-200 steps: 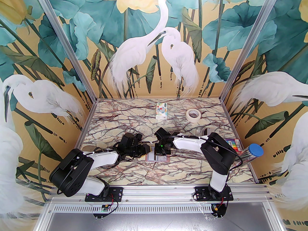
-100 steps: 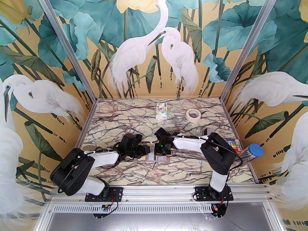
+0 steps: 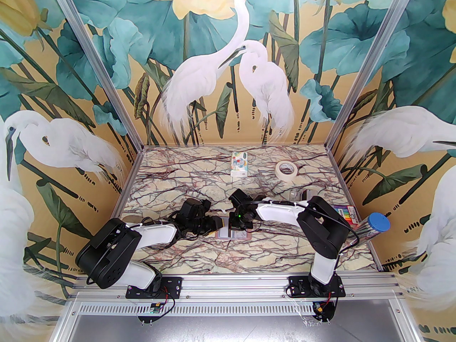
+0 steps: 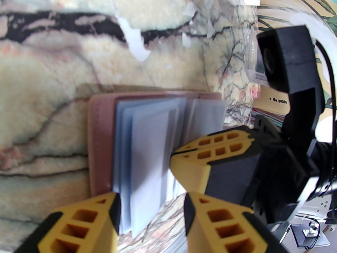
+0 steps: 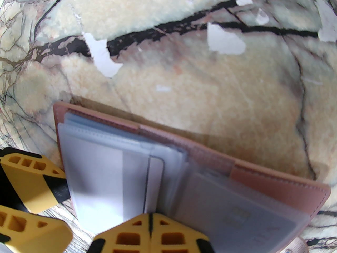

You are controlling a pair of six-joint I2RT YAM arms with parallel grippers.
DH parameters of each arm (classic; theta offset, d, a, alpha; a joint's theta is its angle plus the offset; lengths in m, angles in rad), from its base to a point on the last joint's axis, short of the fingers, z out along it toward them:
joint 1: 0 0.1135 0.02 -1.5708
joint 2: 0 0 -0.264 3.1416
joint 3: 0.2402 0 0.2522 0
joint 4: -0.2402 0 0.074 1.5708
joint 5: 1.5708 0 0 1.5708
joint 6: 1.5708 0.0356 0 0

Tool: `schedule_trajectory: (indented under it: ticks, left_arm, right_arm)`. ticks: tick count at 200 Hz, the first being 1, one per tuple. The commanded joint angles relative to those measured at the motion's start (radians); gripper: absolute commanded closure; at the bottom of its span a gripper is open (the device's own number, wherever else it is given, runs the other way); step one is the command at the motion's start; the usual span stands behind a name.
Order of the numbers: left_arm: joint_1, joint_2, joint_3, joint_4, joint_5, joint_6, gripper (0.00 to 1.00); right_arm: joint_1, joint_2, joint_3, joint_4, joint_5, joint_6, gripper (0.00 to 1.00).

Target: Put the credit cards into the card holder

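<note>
The card holder (image 5: 279, 191) lies open on the table (image 5: 184, 88), directly under the right gripper (image 5: 150, 234) and just ahead of the left gripper (image 4: 151, 220). The right gripper's fingers are closed tip to tip and rest on the near edge of the clear sleeves (image 4: 150, 151). Whether a sleeve or card edge is nipped between them cannot be told. The left gripper stands about half open and holds nothing firmly; a few loose sleeve edges poke in beside its left finger. The main risk is those sleeves. They stand fanned and look springy, so if the closed fingers lift, the pages will likely flop over and hide the pocket. If the left gripper closes here it could take several sleeves at once instead of one. The holder could also skid on the smooth table under a sideways push, and a half-seated card could slide out. Count: one card holder and two grippers. Two cards show through the plastic, one with a rounded corner (image 5: 156, 178) left of the right gripper's tips and one with a chip (image 5: 238, 216) to their right.
</note>
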Motion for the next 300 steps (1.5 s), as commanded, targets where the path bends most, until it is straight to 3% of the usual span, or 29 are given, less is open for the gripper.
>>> schedule_trajectory:
  ticks: [1,194,251,272,300]
  left_arm:
    - [-0.011,0.019,0.014,0.009,0.005,0.006,0.56]
    - [-0.041,-0.051,0.027,0.008,0.023,-0.017,0.57]
    - [-0.045,-0.056,0.029,0.042,0.039,-0.040,0.56]
    - [-0.052,-0.052,0.029,0.062,0.046,-0.056,0.56]
    - [-0.068,-0.049,0.040,0.076,0.045,-0.068,0.56]
  right_arm:
    - [0.005,0.016,-0.015,-0.029,0.020,-0.005,1.00]
    - [0.005,-0.004,-0.017,-0.030,0.022,0.002,1.00]
    - [0.005,-0.089,-0.010,-0.061,0.046,0.010,0.86]
    - [0.003,-0.120,-0.010,-0.081,0.067,0.010,0.76]
    - [-0.004,-0.165,-0.022,-0.104,0.104,0.017,0.72]
